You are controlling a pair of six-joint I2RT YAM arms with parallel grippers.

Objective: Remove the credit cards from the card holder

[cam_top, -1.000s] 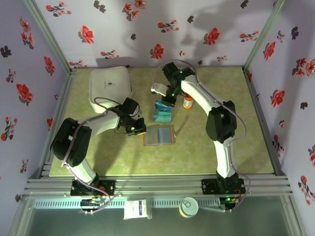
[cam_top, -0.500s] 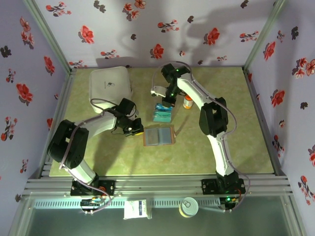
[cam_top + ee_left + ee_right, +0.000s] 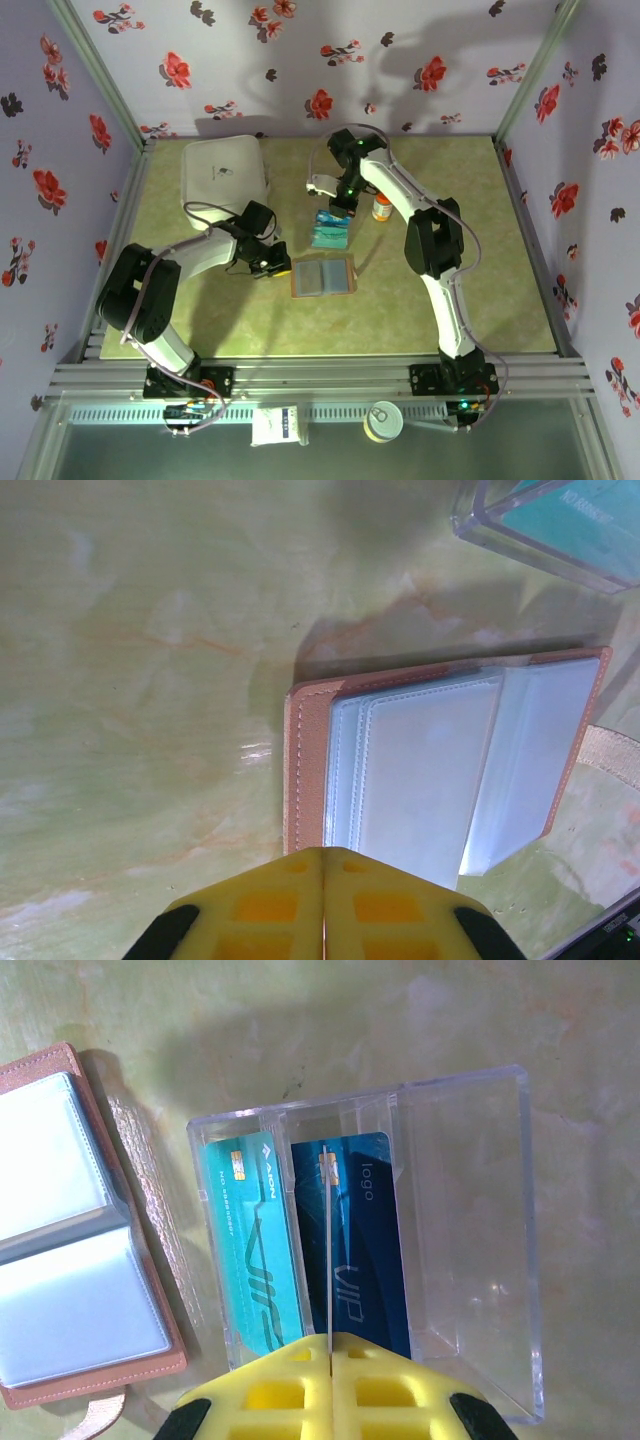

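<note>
Beside the card holder: right gripper pinches a credit card edge-on over the clear box. Left gripper sits at the holder's edge, jaws pressed together, empty. Likely risk: the thin card slips askew on release.

Holder rim tan leather-look, matt, fine grain, stitched edge; sleeves inside the holder clear soft plastic, glossy, slightly cloudy; strap beside the holder tan, rough, pebbled; table under the holder green marbled, smooth, faint sheen; box just beyond the holder clear hard plastic, glossy; in it teal card and blue card, smooth plastic, semi-gloss, gold metallic chips; edge-on card pinched in right gripper, thin, pale edge; right gripper and left gripper yellow plastic, matt, moulded recesses; case up-left of the holder white, smooth, matt; walls behind floral print, matt; rails nearer than the holder bare ribbed metal, satin.
</note>
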